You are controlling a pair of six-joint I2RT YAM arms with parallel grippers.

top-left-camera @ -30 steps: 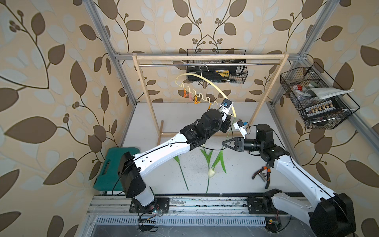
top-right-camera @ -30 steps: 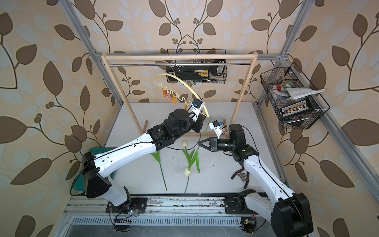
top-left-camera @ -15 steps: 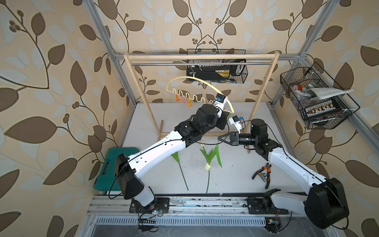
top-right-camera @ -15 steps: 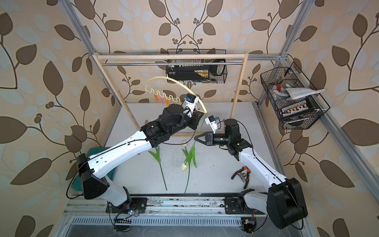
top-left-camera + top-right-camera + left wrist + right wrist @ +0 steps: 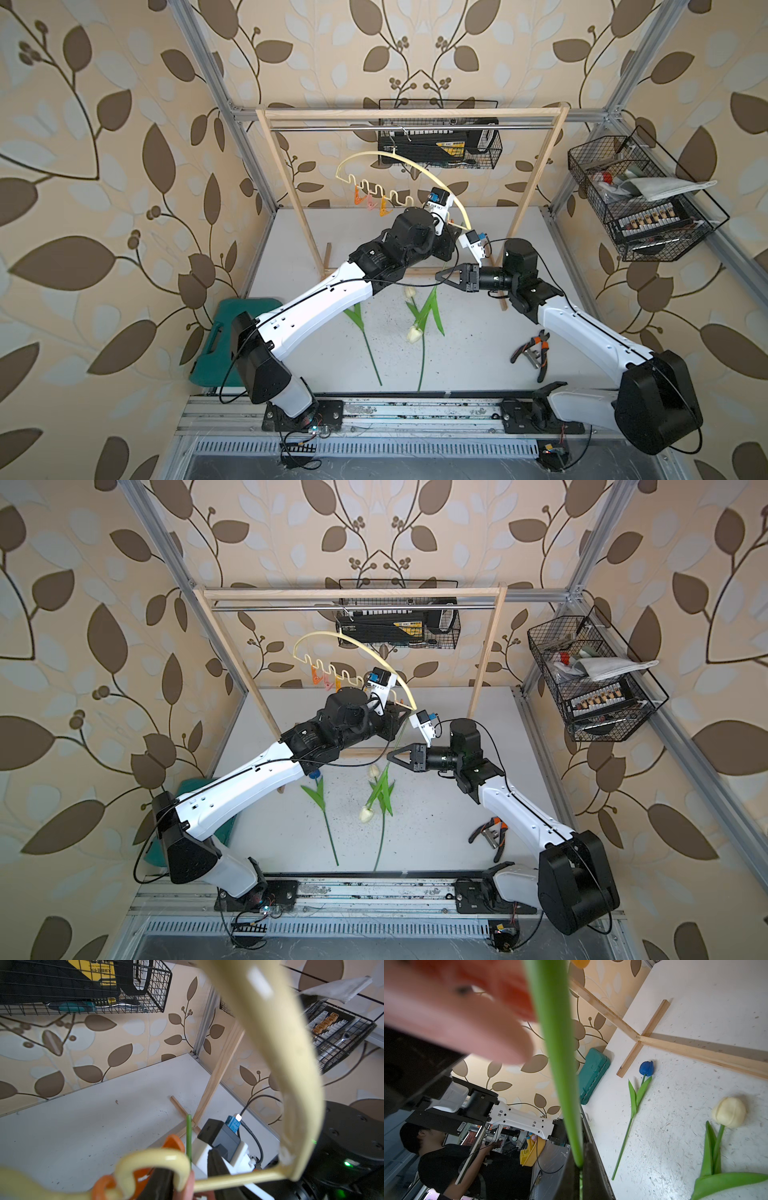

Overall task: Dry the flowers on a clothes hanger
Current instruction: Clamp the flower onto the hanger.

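at the end of the clothes hanger (image 5: 386, 153) nearest the right arm, the first hanging is under way but not finished. the hanger hangs by its hook from the wooden rack's (image 5: 411, 113) metal rod. the right gripper (image 5: 439, 275) is pinched tight on the green stem of a cream tulip (image 5: 413, 333) that dangles head down. the stem's top reaches up beside the pink clip (image 5: 185, 1186), which the left gripper (image 5: 188, 1176) seems to be squeezing. no flower hangs from the hanger on its own yet. the second cream tulip (image 5: 410, 292) and the blue tulip (image 5: 316, 774) lie flat on the tabletop (image 5: 478, 345), so most of the job is left. whether the clip's mouth is open or already bites the stem cannot be told: both wrist views blur it, and the left gripper's fingers are cut off at the picture's edge. in a top view only the blue tulip's stem (image 5: 372, 361) and leaves show, its head hidden behind the left arm.
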